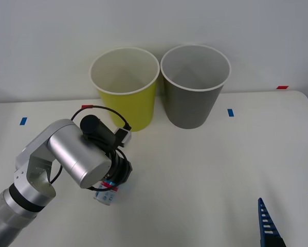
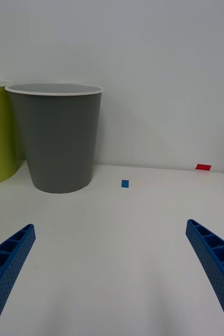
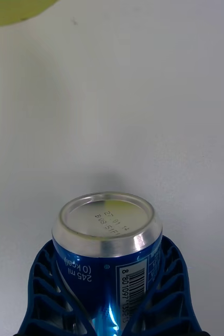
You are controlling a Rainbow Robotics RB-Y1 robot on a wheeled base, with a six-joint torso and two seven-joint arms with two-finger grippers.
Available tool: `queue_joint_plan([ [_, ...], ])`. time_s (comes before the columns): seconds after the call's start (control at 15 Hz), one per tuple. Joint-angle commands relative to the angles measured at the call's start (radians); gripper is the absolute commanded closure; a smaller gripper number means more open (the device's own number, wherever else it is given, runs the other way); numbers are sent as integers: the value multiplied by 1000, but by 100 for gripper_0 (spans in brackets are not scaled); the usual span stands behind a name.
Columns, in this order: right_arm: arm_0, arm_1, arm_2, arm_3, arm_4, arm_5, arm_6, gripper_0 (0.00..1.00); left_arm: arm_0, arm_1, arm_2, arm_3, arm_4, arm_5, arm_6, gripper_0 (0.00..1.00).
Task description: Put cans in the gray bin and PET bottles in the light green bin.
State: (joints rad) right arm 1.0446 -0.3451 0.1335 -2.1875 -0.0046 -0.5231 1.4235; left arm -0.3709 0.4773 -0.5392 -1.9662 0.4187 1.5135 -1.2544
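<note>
One can (image 1: 104,196) is seen on the white table (image 1: 205,175), low and left of centre in the front view, mostly hidden under the left arm's silver wrist. In the left wrist view the can (image 3: 107,247) is a blue drink can w/ a silver end turned toward the camera (date code stamped on it, "245 ml" and a barcode printed on the side). The left gripper (image 3: 109,294) is closed around it: its ribbed blue fingers (image 3: 43,289) are pressed against both sides of the can, which is lying on the tabletop. In the front view the left gripper (image 1: 108,191) is set well short of both bins.

Two bins are counted, upright at the back of the table, side by side and nearly touching. The light green bin (image 1: 127,100) stands to the left, approx. straight behind the left arm; the gray bin (image 1: 192,103) stands to its right. Both have white rims; nothing can be seen inside either.

Tape marks on the table: three blue (image 1: 230,112) (far left, between arm and nothing else; right of the gray bin) cannot all be confirmed — two blue are seen in the front view, plus one red at the far right edge.

The right gripper (image 1: 287,218) is held well above the table at the front right corner, fingers spread wide apart, nothing between them. In the right wrist view the right gripper (image 2: 112,273) faces the gray bin (image 2: 56,142).
</note>
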Motion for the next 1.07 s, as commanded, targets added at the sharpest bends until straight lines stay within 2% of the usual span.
queue_joint_plan([
  [0.07,0,0,0,0,0,0,0,0,47,61,1,-111,-25,-30,0,100],
  [0.27,0,0,0,0,0,0,0,0,124,113,35,-270,-29,-84,-8,100],
  [0.47,0,0,0,0,0,0,0,0,219,101,166,-396,18,-113,-99,100],
  [0.6,0,0,0,0,0,0,0,0,264,67,286,-450,98,-122,-186,100],
  [0.73,0,0,0,0,0,0,0,0,285,64,360,-493,164,-124,-246,100],
  [0.93,0,0,0,0,0,0,0,0,285,64,458,-530,264,-131,-261,100],
  [1.07,0,0,0,0,0,0,0,0,285,64,515,-571,293,-153,-270,100],
])
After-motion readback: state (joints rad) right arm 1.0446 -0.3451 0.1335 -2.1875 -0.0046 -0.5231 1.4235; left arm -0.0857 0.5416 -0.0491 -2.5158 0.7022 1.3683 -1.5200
